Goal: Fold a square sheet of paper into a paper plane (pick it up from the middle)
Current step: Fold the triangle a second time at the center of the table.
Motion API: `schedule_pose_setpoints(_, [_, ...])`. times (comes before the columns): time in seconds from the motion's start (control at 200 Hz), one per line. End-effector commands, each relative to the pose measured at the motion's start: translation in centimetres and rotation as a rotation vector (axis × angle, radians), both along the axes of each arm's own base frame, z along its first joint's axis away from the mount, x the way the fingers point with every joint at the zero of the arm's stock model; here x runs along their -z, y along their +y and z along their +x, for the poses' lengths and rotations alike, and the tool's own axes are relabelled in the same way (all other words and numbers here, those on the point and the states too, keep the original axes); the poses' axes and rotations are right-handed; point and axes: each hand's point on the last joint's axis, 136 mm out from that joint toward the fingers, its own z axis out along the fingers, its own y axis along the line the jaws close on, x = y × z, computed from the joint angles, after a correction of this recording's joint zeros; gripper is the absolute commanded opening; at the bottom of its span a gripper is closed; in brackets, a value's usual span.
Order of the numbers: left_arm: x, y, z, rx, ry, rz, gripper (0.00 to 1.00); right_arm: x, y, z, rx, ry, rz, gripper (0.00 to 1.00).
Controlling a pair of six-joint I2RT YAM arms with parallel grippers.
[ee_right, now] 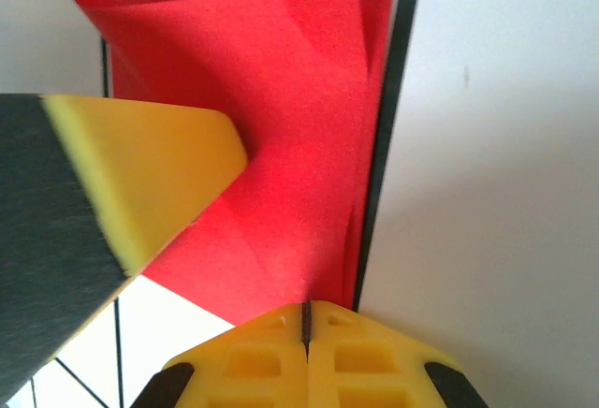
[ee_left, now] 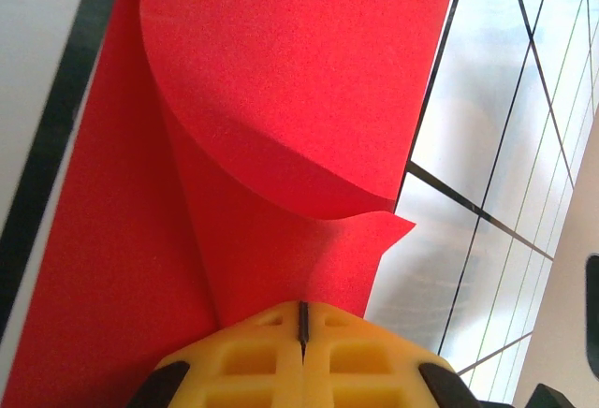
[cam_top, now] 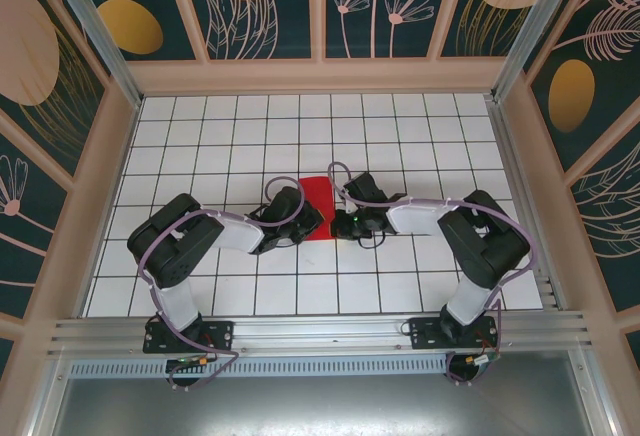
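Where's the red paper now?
In the top view the thin red square sheet of paper lies partly folded at the middle of the white tiled table, between the left hand and the right hand, both shut on its near edge.

Table: flat white top, ruled into square tiles by thin dark grid lines. Surface glossy, with pale reflections across the tiles in the left wrist view. Ribbed aluminium rail runs along the near edge.

One item directly on the top: red sheet of paper, near the middle of the grid. It does not lie flat. Left wrist view: the lower layer rests on the tiles, a broad flap curls up and over it, and one pointed corner juts out over white tile. Right wrist view: several creases, with one long edge standing up along a dark grid line; bare white table beside it
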Motion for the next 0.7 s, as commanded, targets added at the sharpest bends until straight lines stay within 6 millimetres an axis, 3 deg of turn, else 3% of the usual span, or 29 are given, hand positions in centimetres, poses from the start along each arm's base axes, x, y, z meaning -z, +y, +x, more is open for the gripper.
schedule_pose_setpoints(0.0, [1.5, 1.2, -0.3, -0.014, 0.029, 0.085, 0.00, 2.3, -1.7, -0.8, 0.002, 0.027, -0.104, 0.00])
schedule_pose_setpoints(0.185, [0.0, 1.5, 1.1, 0.018, -0.037, 0.125, 0.01, 3.2, -2.7, -1.5, 0.001, 0.048, -0.144, 0.00])
schedule_pose_setpoints(0.52, [0.5, 5.8, 3.4, -0.014, -0.063, 0.194, 0.03, 4.3, -3.8, -2.2, 0.009, 0.066, -0.189, 0.00])
schedule_pose_setpoints(0.691, [-0.3, 7.6, 4.5, -0.038, -0.089, 0.234, 0.03, 4.5, -4.0, -2.4, 0.011, 0.071, -0.200, 0.00])
